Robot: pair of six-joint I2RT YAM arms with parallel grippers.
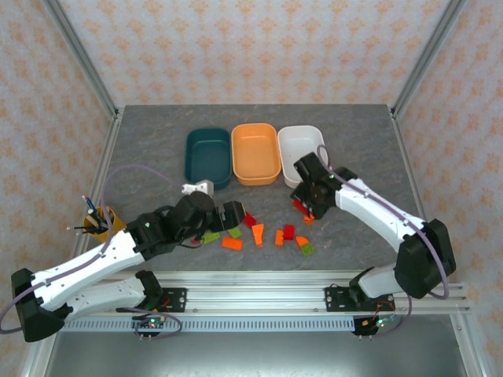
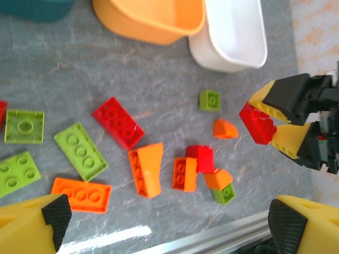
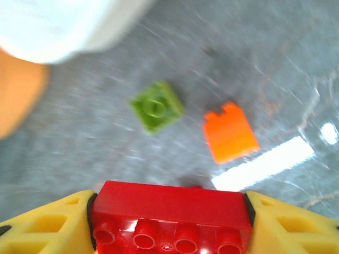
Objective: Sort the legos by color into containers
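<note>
legos (image 2: 145, 169) are mostly lying loose on the table (image 1: 157, 157), but one red brick (image 3: 169, 209) is sitting clamped between the yellow fingers of the right hand (image 2: 269, 124), which is hovering low over the table just in front of the white tub (image 1: 301, 144). the fingers are pinching the brick by its ends, close to their tips, so a jolt or a quick swing is risking a pivot or a drop back among the loose ones.

a green brick (image 3: 157, 106) and an orange wedge (image 3: 229, 132) are lying just beyond this hand, and a low sweep would be knocking them away. the white tub's wall is standing close. travelling across without lifting first would be clipping it or shoving it against the orange tub (image 1: 256, 153) right beside it.

no tub seems to be holding a brick, so which one is meant for red is looking undecided. the teal tub (image 1: 207, 155) is sitting farthest from this hand, past the other two, making for the longest carry.

the left hand (image 2: 169, 227) is hanging spread wide and empty over the loose bricks, near the right hand, so both arms moving at once is inviting a collision.
</note>
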